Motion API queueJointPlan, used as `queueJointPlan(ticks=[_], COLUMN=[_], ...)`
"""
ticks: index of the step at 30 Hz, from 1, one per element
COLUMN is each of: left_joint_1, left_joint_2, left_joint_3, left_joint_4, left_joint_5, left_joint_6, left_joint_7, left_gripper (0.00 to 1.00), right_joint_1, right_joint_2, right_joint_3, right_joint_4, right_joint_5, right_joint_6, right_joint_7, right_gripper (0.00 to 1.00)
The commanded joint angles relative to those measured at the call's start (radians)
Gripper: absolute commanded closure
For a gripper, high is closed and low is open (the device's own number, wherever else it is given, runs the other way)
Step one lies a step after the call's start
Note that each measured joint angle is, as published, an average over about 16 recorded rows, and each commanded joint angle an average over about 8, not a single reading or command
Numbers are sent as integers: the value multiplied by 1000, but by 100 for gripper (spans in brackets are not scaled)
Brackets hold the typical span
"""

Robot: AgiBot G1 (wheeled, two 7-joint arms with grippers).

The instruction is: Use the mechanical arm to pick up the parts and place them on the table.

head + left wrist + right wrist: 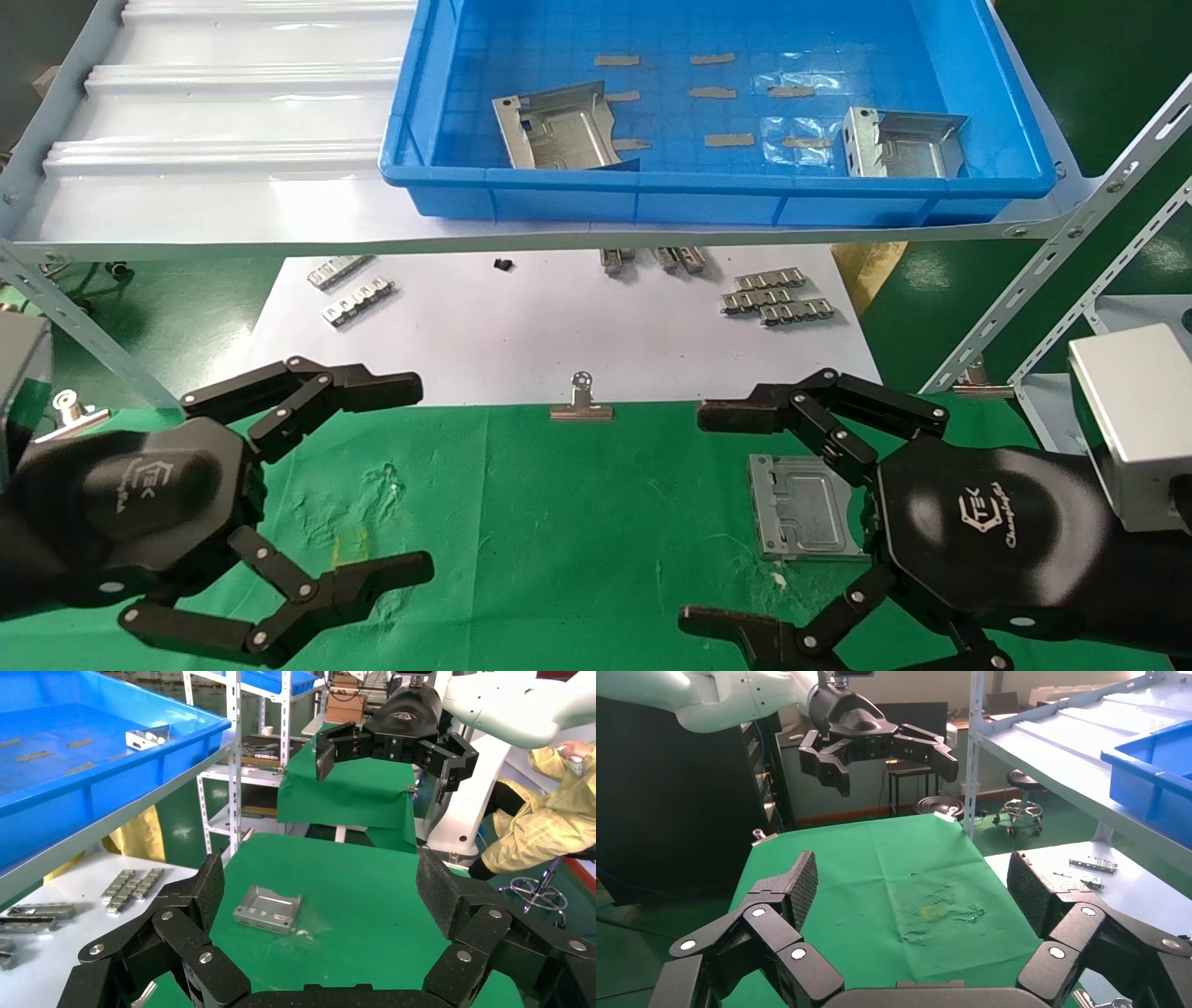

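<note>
Nearest the robot, both black hexagonal multi-link grippers hover over the desk of wrinkled bright green cloth (559, 522), the left gripper (410, 480) and the right gripper (708, 517) facing each other, each with its jaws released and spread wide, grasping nothing. One roughly square silver-grey stamped sheet-metal plate (799, 508) already lies flat on the green desk, just beside the right gripper's palm, partly under its upper finger links; the left wrist view shows it alone on the cloth (268, 908). Beyond the desk edge sit a silver binder clip (582, 403) and a white sheet (559, 326) carrying small ridged metal strips (773, 298). Farthest off, on the pale grey ribbed shelf (223, 130), a blue plastic tray (708, 200) holds the two parts not yet moved: a left plate (559, 126) tilted on its folded rim, and a right plate (901, 142) near the tray's right wall. Both lie ahead of and above the jaws. The right plate looks nearer the right gripper, the left plate sits about midway between the arms, so reaching up and forward with the right arm seems the likelier next move.
</note>
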Motion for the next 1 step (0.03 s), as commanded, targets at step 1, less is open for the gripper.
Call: queueJointPlan(ticks=[1], left_joint_1=[0], left_joint_2=[0], left_joint_3=[0], left_joint_4=[0], left_joint_5=[0], left_joint_6=[0], left_joint_7=[0], left_gripper=[0], right_joint_1=[1], right_joint_2=[0], right_joint_3=[-2], right_joint_4=[-1], right_joint_5=[0], right_joint_6=[0], right_joint_7=[-1], right_gripper=[0])
